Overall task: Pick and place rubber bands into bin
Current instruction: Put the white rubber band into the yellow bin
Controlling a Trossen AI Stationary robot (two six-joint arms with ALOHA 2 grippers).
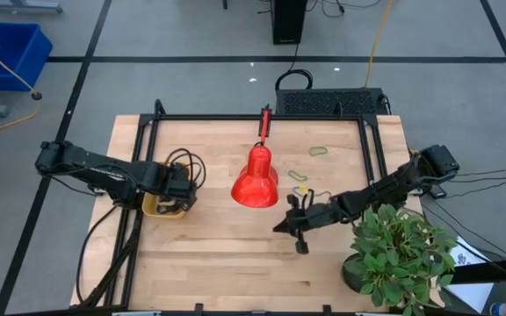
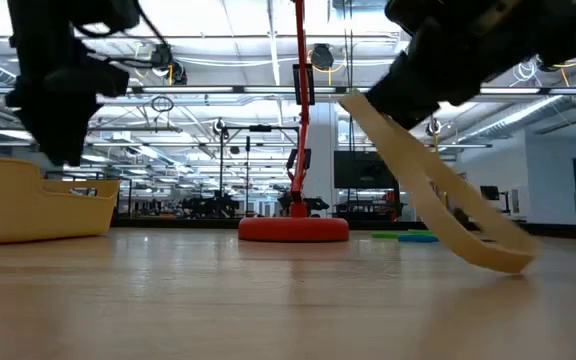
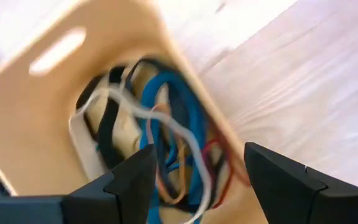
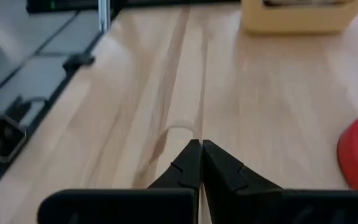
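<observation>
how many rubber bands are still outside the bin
3 that show: a tan rubber band pinched in the shut right gripper, and two thin green rubber bands lying right of the red lamp. Others may be hidden.

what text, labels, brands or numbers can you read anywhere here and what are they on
None can be read in any view.
The yellow bin, the red lamp, the plant pot and the tan rubber band pinched in the right gripper carry no visible print.
A label at the high view's lower right edge is too small to read.
Signs in the room behind the low view are too blurred.
</observation>
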